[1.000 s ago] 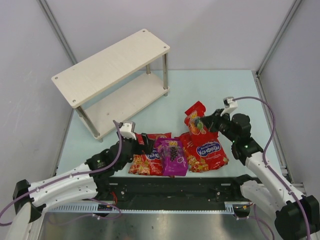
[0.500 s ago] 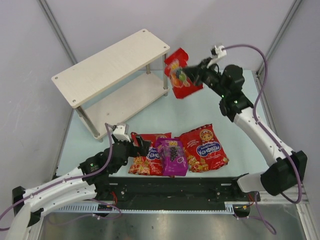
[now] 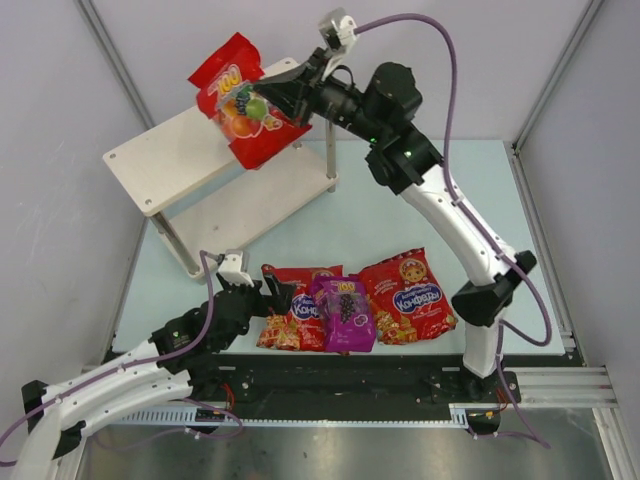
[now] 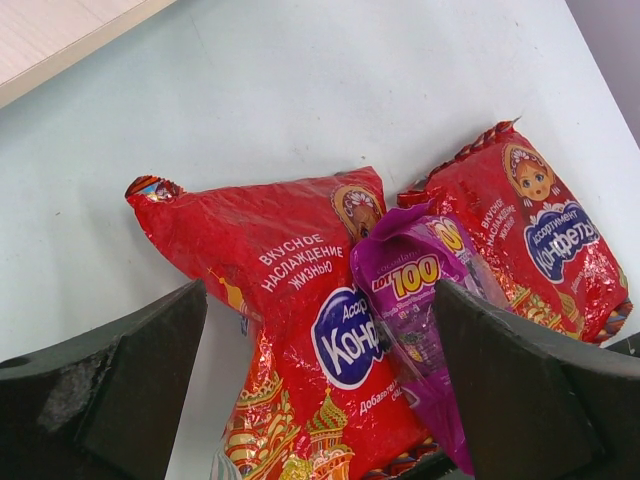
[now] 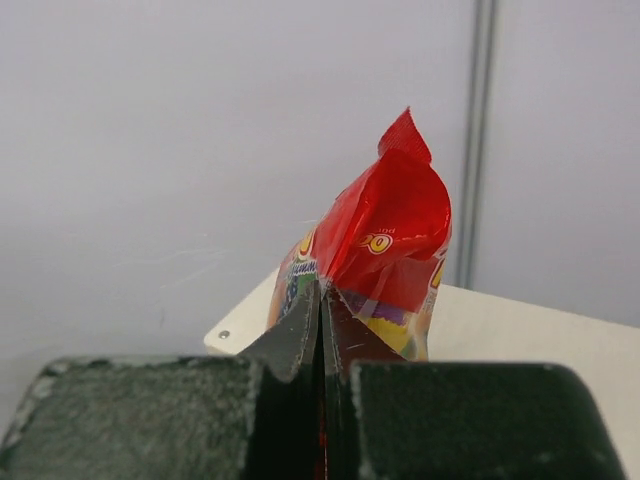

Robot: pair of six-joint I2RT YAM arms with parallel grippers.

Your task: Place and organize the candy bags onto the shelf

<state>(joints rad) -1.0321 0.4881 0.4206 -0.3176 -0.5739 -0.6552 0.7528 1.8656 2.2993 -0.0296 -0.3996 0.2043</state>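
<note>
My right gripper point(image 3: 288, 97) is shut on the red fruit-print candy bag point(image 3: 240, 104) and holds it in the air above the top board of the pale wooden shelf point(image 3: 175, 150); in the right wrist view the bag point(image 5: 385, 250) stands up from the closed jaws. Three bags lie on the table near the front: a red bag with blue logo point(image 3: 297, 320), the purple grape bag point(image 3: 345, 312) overlapping it, and a second red bag point(image 3: 412, 296). My left gripper point(image 3: 262, 296) is open just left of them, over the left edge of the nearest red bag point(image 4: 300, 310).
The shelf's lower board point(image 3: 255, 205) sits near the table. The pale blue table point(image 3: 400, 200) ends at grey walls at the back and sides. A black rail point(image 3: 340, 385) runs along the front edge.
My right arm has lifted the fruit-print bag from beside the front pile, swung it up and left, and now holds it over the shelf top. The left gripper drew back slightly.
</note>
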